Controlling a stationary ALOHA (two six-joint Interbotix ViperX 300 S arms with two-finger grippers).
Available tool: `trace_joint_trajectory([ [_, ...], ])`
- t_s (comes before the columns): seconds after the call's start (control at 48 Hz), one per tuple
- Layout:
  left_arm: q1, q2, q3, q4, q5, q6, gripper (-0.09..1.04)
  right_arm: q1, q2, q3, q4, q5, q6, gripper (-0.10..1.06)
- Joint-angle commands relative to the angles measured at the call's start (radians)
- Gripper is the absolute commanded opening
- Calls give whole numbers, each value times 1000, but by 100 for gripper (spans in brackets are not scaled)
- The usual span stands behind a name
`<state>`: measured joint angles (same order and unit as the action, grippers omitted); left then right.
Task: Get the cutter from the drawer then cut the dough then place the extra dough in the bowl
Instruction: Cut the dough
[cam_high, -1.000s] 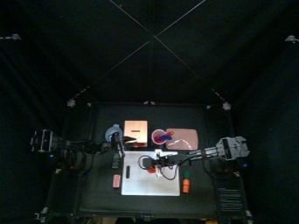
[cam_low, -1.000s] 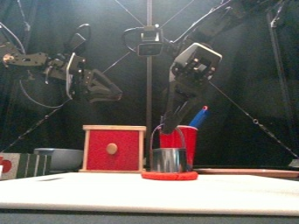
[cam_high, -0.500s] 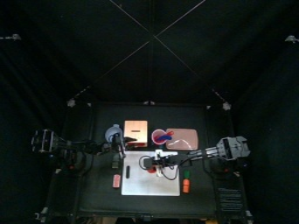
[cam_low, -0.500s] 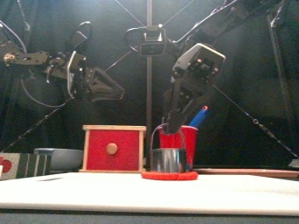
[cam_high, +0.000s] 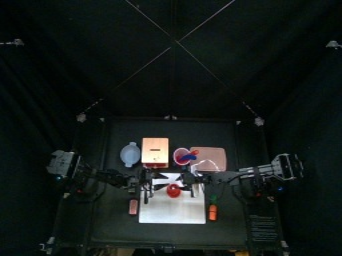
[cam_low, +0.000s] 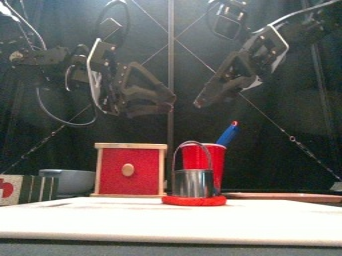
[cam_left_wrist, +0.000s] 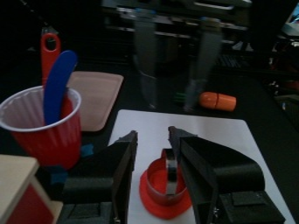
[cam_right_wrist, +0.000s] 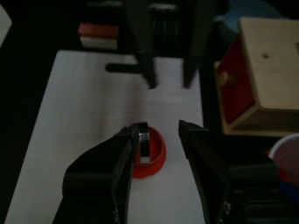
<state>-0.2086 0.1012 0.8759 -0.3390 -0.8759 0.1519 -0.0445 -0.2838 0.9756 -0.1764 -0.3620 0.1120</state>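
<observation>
The round metal cutter (cam_low: 194, 181) stands upright on the flat red dough (cam_low: 194, 200) on the white cutting board (cam_low: 80, 218), with its wire handle arching up. Neither gripper touches it. My left gripper (cam_low: 150, 100) hangs open above and left of it; my right gripper (cam_low: 214, 93) hangs open above and right. From the left wrist, the cutter (cam_left_wrist: 170, 170) and dough (cam_left_wrist: 158, 191) lie just past my open left gripper (cam_left_wrist: 151, 136). The right wrist view has the dough (cam_right_wrist: 147, 164) below my open right gripper (cam_right_wrist: 160, 127).
The wooden box (cam_high: 155, 152) with its red drawer front (cam_low: 128, 170) stands behind the board. A blue-grey bowl (cam_high: 128, 152) sits to its left. Just left of the pink tray (cam_high: 211, 158) stands a red cup (cam_low: 207, 158) with a blue knife (cam_low: 227, 131). Small toys (cam_high: 214, 211) lie beside the board.
My right gripper opened, let go of the cutter's handle and rose up to the right. My left arm swung in over the board's left side. The cutter stays on the dough.
</observation>
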Motion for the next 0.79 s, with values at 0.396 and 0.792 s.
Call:
trace_joint_trajectory([
  [0.396, -14, 120, -46, -110, -20, 6, 76, 29, 305, 14, 55, -377, -6, 79],
  [0.792, -14, 158, -54, -112, 3, 5, 76, 63, 344, -15, 66, -377, -3, 79],
])
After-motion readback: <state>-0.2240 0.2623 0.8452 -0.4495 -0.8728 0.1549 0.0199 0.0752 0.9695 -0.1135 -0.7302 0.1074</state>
